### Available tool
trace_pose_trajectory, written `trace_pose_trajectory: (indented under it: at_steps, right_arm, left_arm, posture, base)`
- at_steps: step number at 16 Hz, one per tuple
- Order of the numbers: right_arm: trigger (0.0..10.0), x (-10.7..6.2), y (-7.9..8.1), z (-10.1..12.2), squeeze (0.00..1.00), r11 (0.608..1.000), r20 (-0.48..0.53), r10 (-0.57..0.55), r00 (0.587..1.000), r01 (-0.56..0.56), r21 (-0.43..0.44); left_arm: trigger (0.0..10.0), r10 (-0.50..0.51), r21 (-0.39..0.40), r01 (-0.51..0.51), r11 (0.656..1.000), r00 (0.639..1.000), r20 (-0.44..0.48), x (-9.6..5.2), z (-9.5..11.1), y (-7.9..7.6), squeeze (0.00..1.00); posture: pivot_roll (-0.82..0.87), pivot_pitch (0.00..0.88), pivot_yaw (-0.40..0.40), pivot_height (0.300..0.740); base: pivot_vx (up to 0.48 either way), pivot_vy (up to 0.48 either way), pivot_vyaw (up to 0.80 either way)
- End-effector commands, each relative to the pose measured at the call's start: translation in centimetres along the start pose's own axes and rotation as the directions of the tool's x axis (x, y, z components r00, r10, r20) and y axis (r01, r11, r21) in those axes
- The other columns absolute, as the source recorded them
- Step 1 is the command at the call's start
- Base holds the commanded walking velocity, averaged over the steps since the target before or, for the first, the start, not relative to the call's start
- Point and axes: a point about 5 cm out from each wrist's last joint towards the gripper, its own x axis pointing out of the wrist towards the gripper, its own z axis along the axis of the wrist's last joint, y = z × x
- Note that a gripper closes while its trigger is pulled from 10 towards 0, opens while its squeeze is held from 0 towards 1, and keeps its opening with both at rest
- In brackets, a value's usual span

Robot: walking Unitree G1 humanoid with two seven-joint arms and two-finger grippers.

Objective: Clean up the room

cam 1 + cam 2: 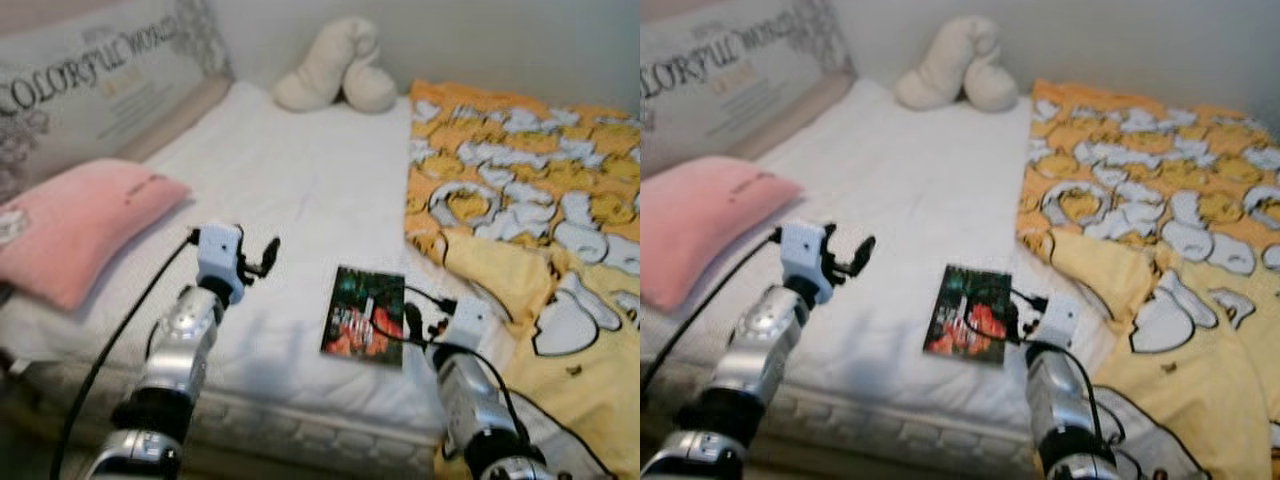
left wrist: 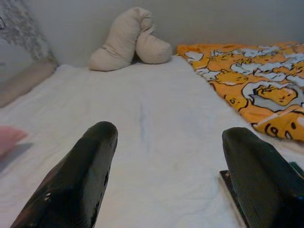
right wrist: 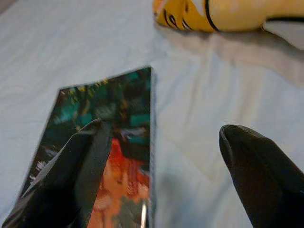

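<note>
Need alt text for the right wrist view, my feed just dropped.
The right gripper is open over a white bedsheet, one black finger above a dark, glossy book with a red and teal cover. A yellow patterned blanket lies beyond.

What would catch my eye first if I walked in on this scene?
Probably the bright orange and yellow cartoon blanket heaped on the bed's right side, then the pink pillow on its left edge. Between them a dark, colourful book lies flat on the white sheet, with the right gripper open at its edge.
</note>
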Motion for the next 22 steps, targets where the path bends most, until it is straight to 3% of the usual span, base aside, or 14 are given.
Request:
trace_pose_trajectory:
  at_steps: [1, 5, 6, 7, 10, 15, 19, 22]
  right_arm:
    - [10.0, 0.3, 0.4, 0.3, 0.0, 1.0, 0.01, 0.001, 1.0, -0.001, -0.015]
    - [10.0, 0.5, 1.3, 0.2, 0.0, 0.993, 0.001, 0.055, 0.998, -0.055, -0.102]
    - [10.0, 0.5, 1.7, 0.0, 0.0, 0.989, -0.006, 0.066, 0.998, -0.067, -0.128]
    - [10.0, 0.4, 2.0, -0.4, 0.0, 0.983, -0.023, 0.067, 0.997, -0.07, -0.168]
    - [10.0, 0.3, 2.8, -1.0, 0.0, 0.981, -0.043, 0.098, 0.994, -0.104, -0.163]
    - [10.0, 0.1, 4.6, -1.9, 0.0, 0.98, -0.074, 0.157, 0.985, -0.165, -0.114]
    - [10.0, 0.1, 5.5, -1.7, 0.0, 0.965, -0.061, 0.207, 0.976, -0.214, -0.151]
    - [10.0, -0.1, 5.6, -2.7, 0.0, 0.973, -0.123, 0.205, 0.971, -0.216, -0.082]
  left_arm:
    - [10.0, -0.028, 0.028, 0.029, 0.999, 1.0, -0.009, -0.3, 0.2, -0.3, 0.0]
    - [10.0, -0.01, 0.045, 0.009, 0.999, 1.0, 0.016, -1.2, 0.3, -0.6, 0.0]
    - [10.0, -0.06, 0.063, 0.058, 0.996, 0.998, 0.033, -1.6, 0.5, -1.5, 0.0]
    - [10.0, -0.257, 0.133, 0.25, 0.959, 0.966, 0.04, -2.6, 0.8, -4.0, 0.0]
    - [10.0, -0.358, 0.197, 0.343, 0.918, 0.933, 0.042, -3.5, 1.2, -5.7, 0.0]
    - [10.0, -0.309, 0.188, 0.299, 0.935, 0.951, 0.026, -3.9, 1.2, -5.1, 0.0]
    - [10.0, -0.298, 0.182, 0.29, 0.94, 0.954, 0.019, -4.1, 1.3, -4.8, 0.0]
    - [10.0, -0.301, 0.174, 0.295, 0.939, 0.954, 0.005, -4.2, 1.1, -4.9, 0.0]
  posture:
    - [0.19, 0.155, 0.044, 0.74]
    - [0.18, 0.216, 0.002, 0.74]
    - [0.19, 0.23, -0.014, 0.74]
    - [0.19, 0.239, -0.025, 0.74]
    - [0.2, 0.246, -0.054, 0.74]
    - [0.21, 0.227, -0.065, 0.74]
    - [0.22, 0.217, -0.06, 0.74]
    - [0.22, 0.223, -0.052, 0.74]
  base:
    - [0.0, 0.0, 0.0]
    - [0.0, 0.0, 0.0]
    - [0.0, 0.0, 0.0]
    - [0.0, 0.0, 0.0]
    - [0.0, 0.0, 0.0]
    - [0.0, 0.0, 0.0]
    - [0.0, 0.0, 0.0]
    - [0.0, 0.0, 0.0]
